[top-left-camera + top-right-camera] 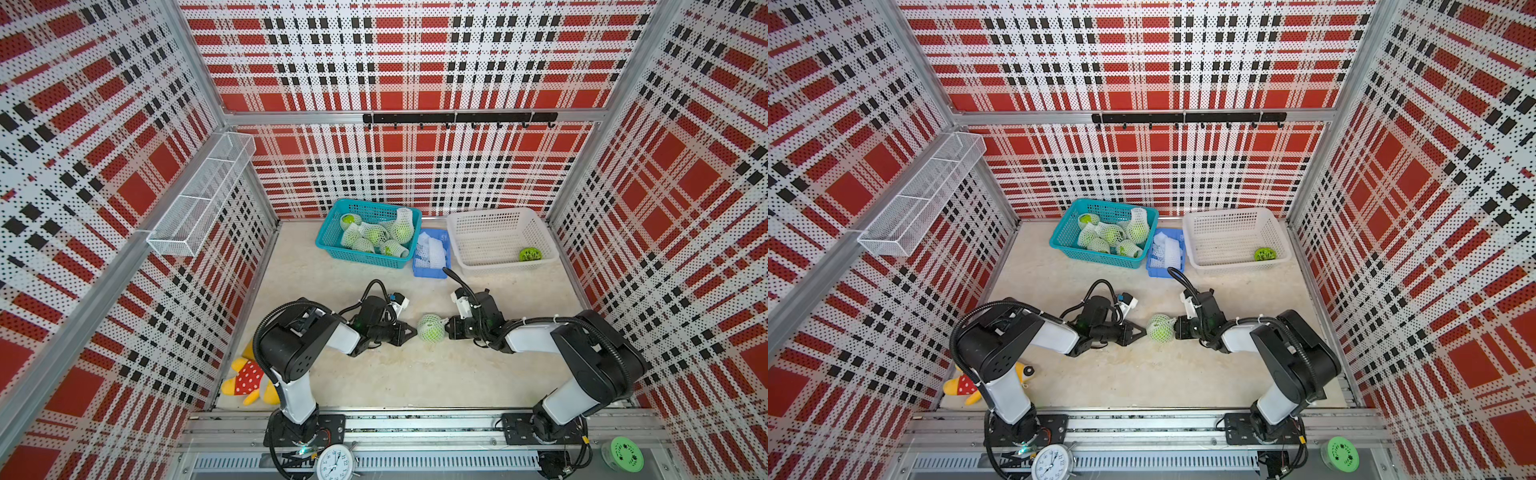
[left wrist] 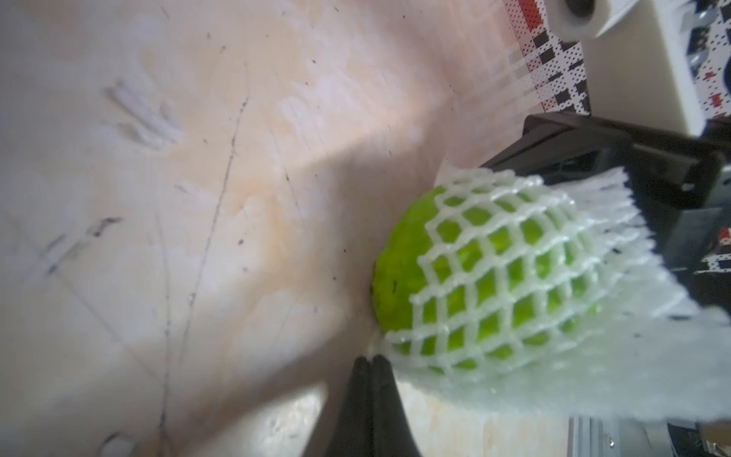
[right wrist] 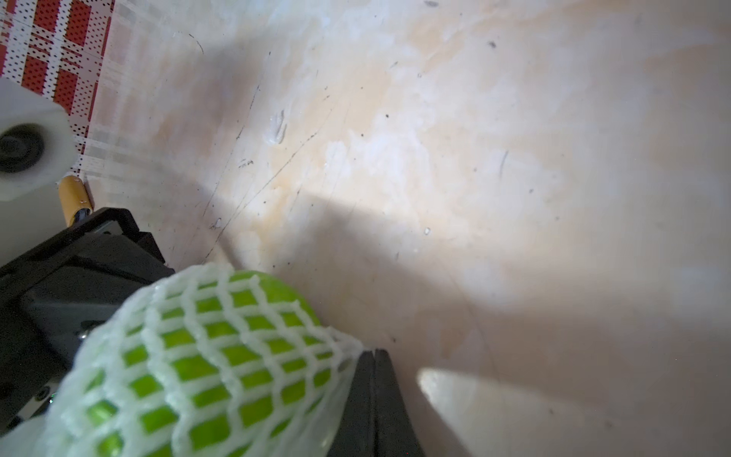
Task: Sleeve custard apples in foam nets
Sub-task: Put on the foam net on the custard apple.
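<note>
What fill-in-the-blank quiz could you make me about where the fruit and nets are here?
1. The sleeved custard apples sit in the ____ basket.
2. The white basket holds just ____ bare custard apple.
3. The spare foam nets lie in the small ____ tray.

Missing words: teal; one; blue.

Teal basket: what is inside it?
The teal basket holds about six custard apples, mostly sleeved in foam nets and heaped together. Anything under the heap is covered, and the mesh hides much of each fruit's skin.
</note>
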You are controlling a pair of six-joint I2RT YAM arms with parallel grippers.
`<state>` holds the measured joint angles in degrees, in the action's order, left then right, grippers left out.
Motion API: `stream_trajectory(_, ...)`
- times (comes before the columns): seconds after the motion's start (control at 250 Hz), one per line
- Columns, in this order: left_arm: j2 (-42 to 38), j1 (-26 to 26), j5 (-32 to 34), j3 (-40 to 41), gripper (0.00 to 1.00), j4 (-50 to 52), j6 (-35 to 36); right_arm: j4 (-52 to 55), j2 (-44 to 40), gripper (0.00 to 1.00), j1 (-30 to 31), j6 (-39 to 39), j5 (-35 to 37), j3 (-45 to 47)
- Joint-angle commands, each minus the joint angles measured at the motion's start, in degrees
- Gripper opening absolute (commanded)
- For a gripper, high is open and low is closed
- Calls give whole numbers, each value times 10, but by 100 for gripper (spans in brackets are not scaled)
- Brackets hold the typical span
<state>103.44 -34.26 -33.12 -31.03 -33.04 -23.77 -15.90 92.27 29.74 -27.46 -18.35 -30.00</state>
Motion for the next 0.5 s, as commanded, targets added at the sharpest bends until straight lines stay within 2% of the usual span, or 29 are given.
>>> stream_trajectory(0.0, 14, -17, 41, 13, 0, 93, 28, 15, 6, 0, -4, 7, 19, 19)
stream_trajectory(0.248, 4, -22, 68, 44, 0, 111, 40, 26, -12, 0, -3, 13, 48, 45)
stream_trajectory(0.396, 2, -25, 118, 44, 0, 150, 42, 14, -2, 0, -2, 12, 68, 61)
stream_trajectory(0.496, -7, -27, 128, 44, 0, 155, 47, 5, -2, 0, -2, 9, 73, 71)
